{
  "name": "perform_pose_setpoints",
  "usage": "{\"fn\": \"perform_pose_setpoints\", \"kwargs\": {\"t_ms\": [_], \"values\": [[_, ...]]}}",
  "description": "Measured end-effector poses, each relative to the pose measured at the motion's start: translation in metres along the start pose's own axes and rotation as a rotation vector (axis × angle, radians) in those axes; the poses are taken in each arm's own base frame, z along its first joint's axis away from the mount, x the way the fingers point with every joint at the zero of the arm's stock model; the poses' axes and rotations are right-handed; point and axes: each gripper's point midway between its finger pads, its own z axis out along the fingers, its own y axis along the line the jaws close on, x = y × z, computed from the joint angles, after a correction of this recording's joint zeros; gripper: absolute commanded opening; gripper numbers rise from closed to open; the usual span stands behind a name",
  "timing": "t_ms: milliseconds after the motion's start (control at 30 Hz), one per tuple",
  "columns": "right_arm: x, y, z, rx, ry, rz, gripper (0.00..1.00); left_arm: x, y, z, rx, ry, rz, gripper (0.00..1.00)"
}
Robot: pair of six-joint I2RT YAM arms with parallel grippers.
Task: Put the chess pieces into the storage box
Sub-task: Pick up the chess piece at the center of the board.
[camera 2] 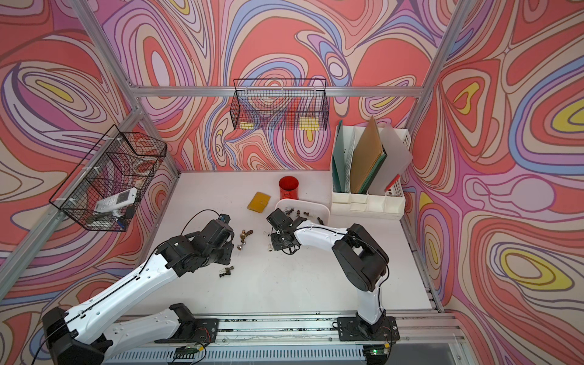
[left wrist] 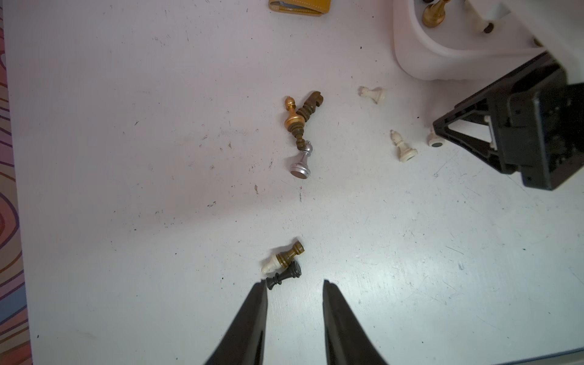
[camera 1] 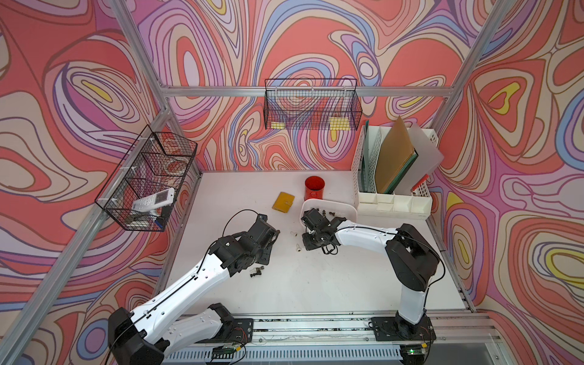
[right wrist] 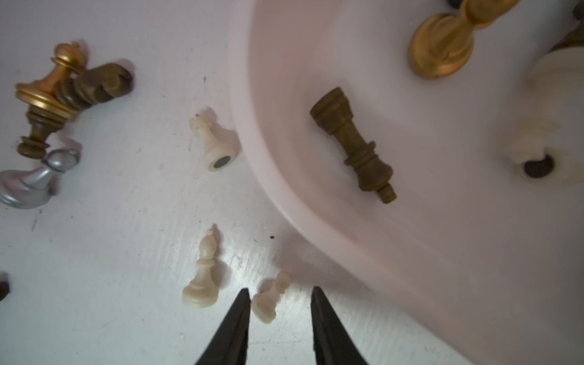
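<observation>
The white storage box (camera 1: 335, 202) sits right of centre, holding a brown king (right wrist: 350, 142), a gold piece (right wrist: 442, 50) and a white piece (right wrist: 537, 126). On the table lie a gold, brown and silver cluster (left wrist: 300, 126) and two white pieces (right wrist: 213, 142) (right wrist: 202, 275). My right gripper (right wrist: 280, 292) is open just outside the box wall, with a white pawn (right wrist: 268, 300) lying between its fingers. My left gripper (left wrist: 294, 284) is open and holds nothing. Just beyond its tips lie a black piece (left wrist: 282, 275), a brass one and a white one.
A red cup (camera 1: 314, 188) stands behind the box, with a yellow wallet (camera 1: 283, 201) to its left. The tall white file organiser (camera 1: 392, 177) fills the back right corner. Wire baskets hang on the left wall (camera 1: 148, 180) and back wall (camera 1: 311, 106).
</observation>
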Motion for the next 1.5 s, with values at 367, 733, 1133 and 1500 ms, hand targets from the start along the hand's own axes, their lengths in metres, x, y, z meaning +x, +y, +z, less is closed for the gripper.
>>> {"fn": "perform_pose_setpoints", "kwargs": {"t_ms": [367,733,1133,1500], "values": [[0.005,-0.003,0.013,0.024,0.036,0.008,0.33,0.000,-0.001,0.006,-0.011,0.014,0.009,0.35],[0.021,0.004,0.012,0.036,0.079,-0.023,0.32,-0.004,-0.003,0.006,-0.003,-0.003,0.003,0.35],[0.022,0.003,0.012,0.043,0.080,-0.043,0.15,-0.008,-0.009,0.007,0.023,-0.011,-0.003,0.35],[-0.002,0.017,-0.029,-0.030,-0.026,-0.057,0.12,-0.011,-0.031,0.025,0.090,0.016,-0.032,0.35]]}}
